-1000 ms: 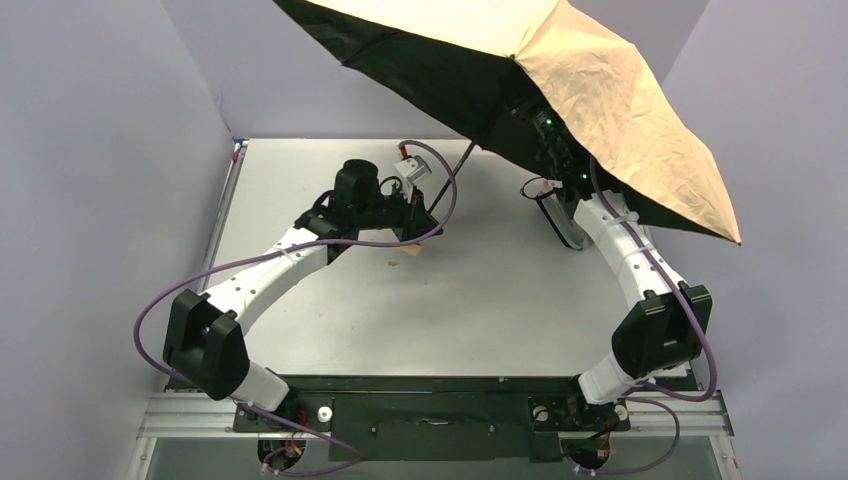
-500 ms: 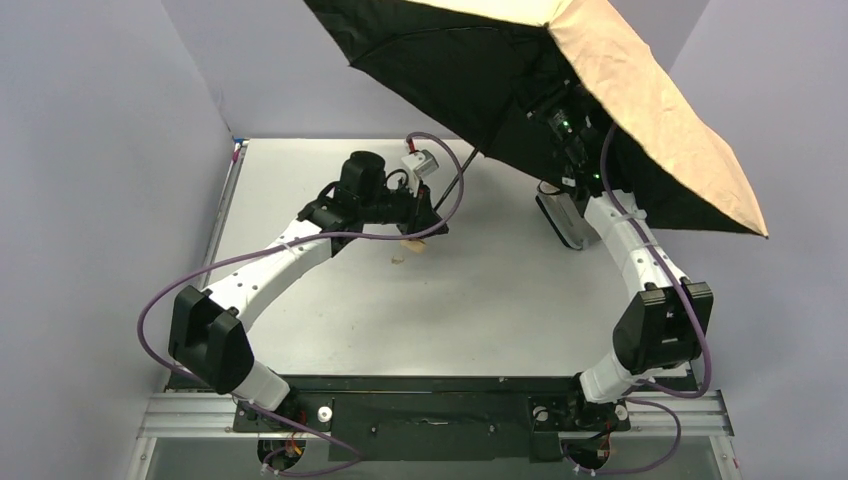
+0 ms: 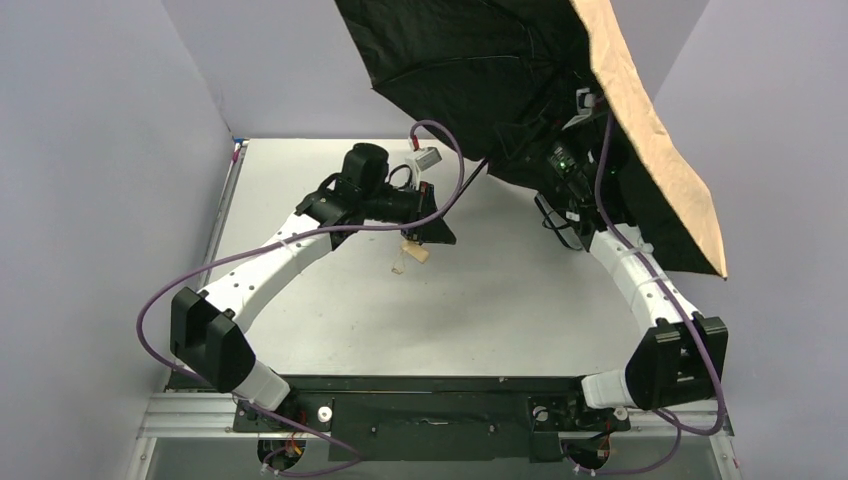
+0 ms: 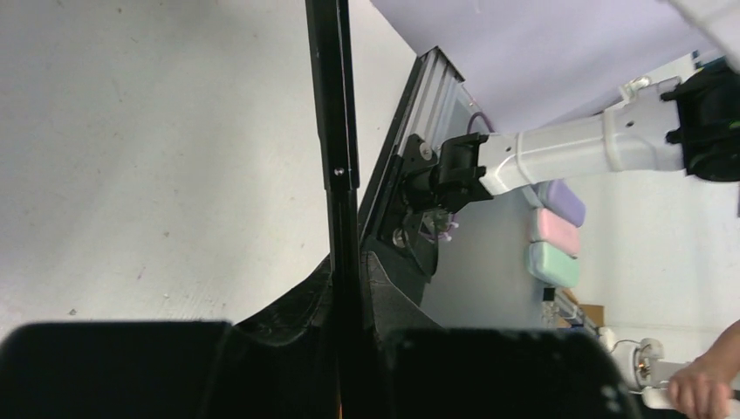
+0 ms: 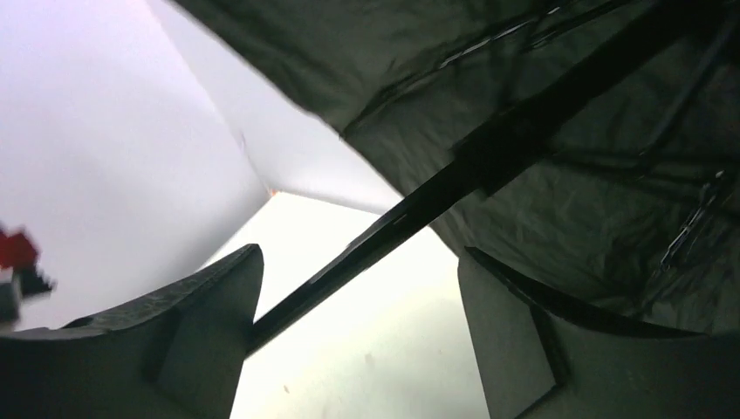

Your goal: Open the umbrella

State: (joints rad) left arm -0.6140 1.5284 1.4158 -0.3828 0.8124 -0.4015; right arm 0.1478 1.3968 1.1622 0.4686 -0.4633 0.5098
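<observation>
- Fabric of the umbrella [image 3: 480,70] is spread fully open, raised over the far right part of the table [image 3: 480,300] and tipped steeply on its side.
- Its black underside faces the top camera and fills the upper middle of that view. The tan-peach outer side [image 3: 660,150] shows only as a wrinkled strip along the right edge.
- The thin black shaft [image 3: 468,180] slants from under the canopy down and left, toward the middle of the table.
- The left gripper [image 3: 430,222] is clamped narrow on the low end of that shaft. In the left wrist view the shaft [image 4: 336,131] runs straight up out of the pinched dark fingers [image 4: 113,367].
- The small tan handle [image 3: 412,250] pokes out just below the left gripper, above the table surface, with a short pale strap dangling from it.
- The right gripper [image 5: 358,262] stands wide, with its 2 fingers [image 5: 192,323] well apart. The shaft [image 5: 454,179] crosses the gap between them on a diagonal, passing close by the left finger; whether it touches that finger cannot be told.
- In the top view the right arm's wrist [image 3: 562,165] is tucked under the canopy, showing a green light; its fingers are lost there against the black fabric.
- A purple cable [image 3: 250,262] loops along the left arm.
</observation>
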